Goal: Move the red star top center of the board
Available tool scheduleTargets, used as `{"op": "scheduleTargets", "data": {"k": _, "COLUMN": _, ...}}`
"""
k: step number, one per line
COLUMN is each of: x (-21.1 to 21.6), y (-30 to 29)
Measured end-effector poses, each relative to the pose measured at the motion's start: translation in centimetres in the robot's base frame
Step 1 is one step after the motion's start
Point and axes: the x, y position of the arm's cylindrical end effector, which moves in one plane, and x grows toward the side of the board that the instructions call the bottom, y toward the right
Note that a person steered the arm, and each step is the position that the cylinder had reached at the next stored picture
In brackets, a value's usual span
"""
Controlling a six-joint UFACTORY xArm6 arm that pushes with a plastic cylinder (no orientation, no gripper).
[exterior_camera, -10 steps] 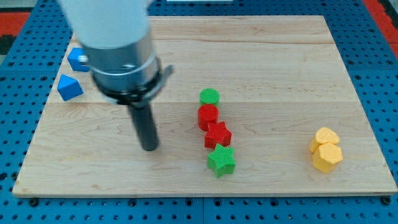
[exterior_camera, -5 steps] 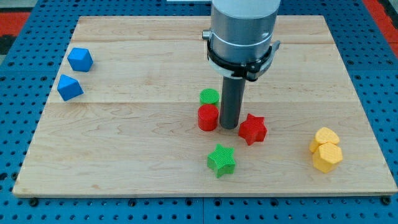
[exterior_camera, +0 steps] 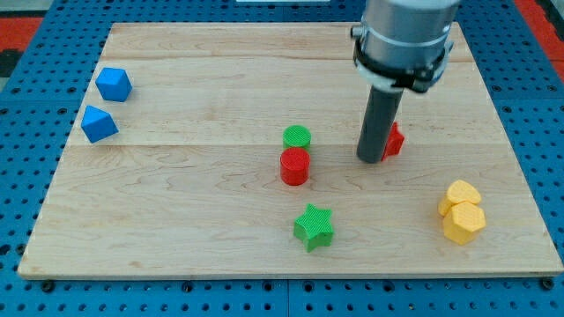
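The red star [exterior_camera: 394, 141] lies right of the board's middle, mostly hidden behind my rod. My tip [exterior_camera: 371, 159] rests on the board just at the star's left and lower side, touching or nearly touching it. The red cylinder [exterior_camera: 294, 166] and the green cylinder [exterior_camera: 297, 136] stand close together to the left of my tip. The green star [exterior_camera: 313, 226] lies below them, toward the view's bottom.
Two blue blocks [exterior_camera: 114, 84] [exterior_camera: 99, 123] sit at the board's left edge. A yellow heart-shaped block and a yellow hexagonal block [exterior_camera: 462, 194] [exterior_camera: 463, 222] touch each other at the lower right. The wooden board [exterior_camera: 220, 53] lies on a blue pegboard.
My tip swept from the left side through the block column to the right. The red star moved right and up, away from the red cylinder and green star.
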Motion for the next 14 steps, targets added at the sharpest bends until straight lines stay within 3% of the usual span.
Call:
{"op": "scheduleTargets", "data": {"k": 2, "x": 2.2, "y": 1.2}}
{"op": "scheduleTargets", "data": {"k": 3, "x": -0.8, "y": 1.7}}
{"op": "scheduleTargets", "data": {"k": 4, "x": -8.3, "y": -1.2}}
{"op": "scheduleTargets", "data": {"k": 5, "x": -10.9, "y": -2.7}}
{"op": "scheduleTargets", "data": {"k": 7, "x": -3.8, "y": 2.2}}
{"op": "scheduleTargets", "data": {"k": 8, "x": -5.1, "y": 6.0}}
{"op": "scheduleTargets", "data": {"k": 9, "x": -10.6, "y": 2.9}}
{"op": "scheduleTargets", "data": {"k": 10, "x": -16.1, "y": -5.9}}
{"op": "scheduleTargets", "data": {"k": 11, "x": -18.7, "y": -10.0}}
{"op": "scheduleTargets", "data": {"k": 12, "x": -14.0, "y": -4.1}}
{"op": "scheduleTargets", "data": {"k": 13, "x": -10.0, "y": -1.8}}
{"op": "scheduleTargets", "data": {"k": 14, "x": -9.5, "y": -8.3}}
